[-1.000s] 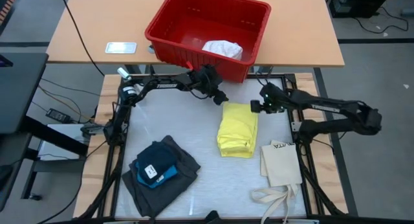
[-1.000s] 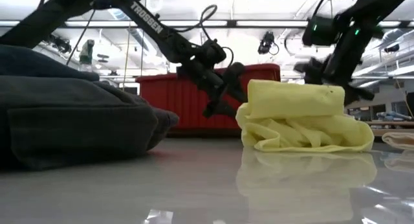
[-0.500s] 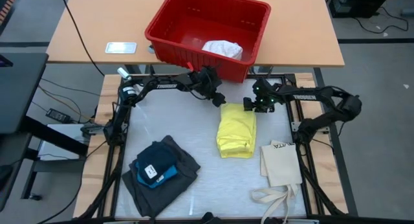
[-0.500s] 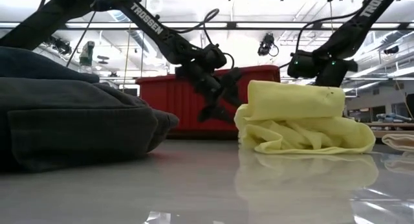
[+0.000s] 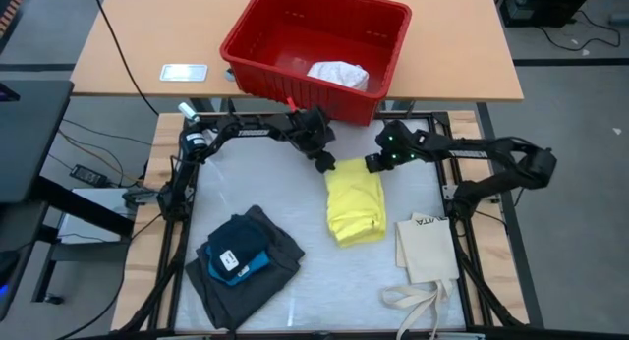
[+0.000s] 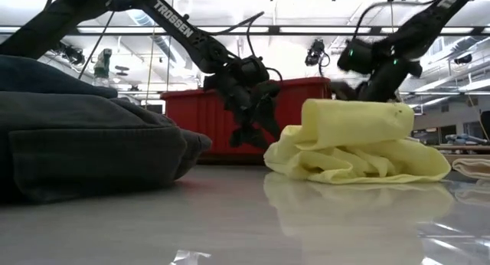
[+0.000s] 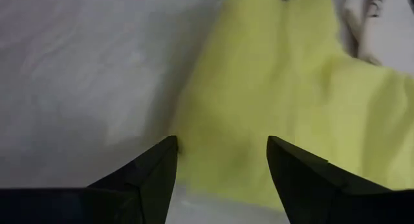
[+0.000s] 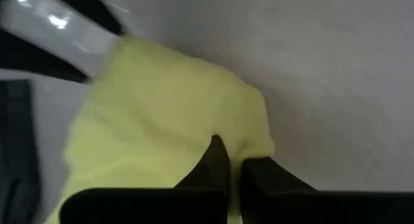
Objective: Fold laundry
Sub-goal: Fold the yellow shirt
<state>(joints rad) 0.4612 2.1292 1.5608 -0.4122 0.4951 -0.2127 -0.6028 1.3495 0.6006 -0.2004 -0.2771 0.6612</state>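
A folded yellow cloth [image 5: 356,204] lies mid-table; it also shows in the low view [image 6: 360,142]. My left gripper [image 5: 322,161] is open at its far left corner, one finger [image 7: 165,160] at the cloth's edge and the other [image 7: 291,169] over the cloth. My right gripper [image 5: 376,162] is shut on its far right corner. Dark grey shorts [image 5: 257,271] lie at the near left with a navy piece [image 5: 236,237] and a bright blue piece [image 5: 254,269] on top. A white cloth [image 5: 339,75] lies in the red basket [image 5: 257,63]. My left gripper stands open over the yellow cloth's far left corner [image 7: 194,130], coming from the far side and slanting down; whether its fingers touch the cloth I cannot tell. My right gripper pinches the cloth's far edge near its right corner [image 8: 242,143] between nearly closed fingers, slanting down from the far right. One layer or several, I cannot tell. The rest of the cloth lies on the table.
The red basket stands on the wooden table beyond the far edge. A flat cream tote bag [image 5: 428,250] with long straps [image 5: 413,303] lies at the near right. A white card [image 5: 184,72] lies far left. Bare table [image 5: 256,183] shows between the shorts and the yellow cloth.
My right gripper has gone toward the table's left and down to the yellow cloth's far right corner. My left gripper has come a little nearer, to the far left corner. The cloth has slid slightly toward the near left and turned a little.
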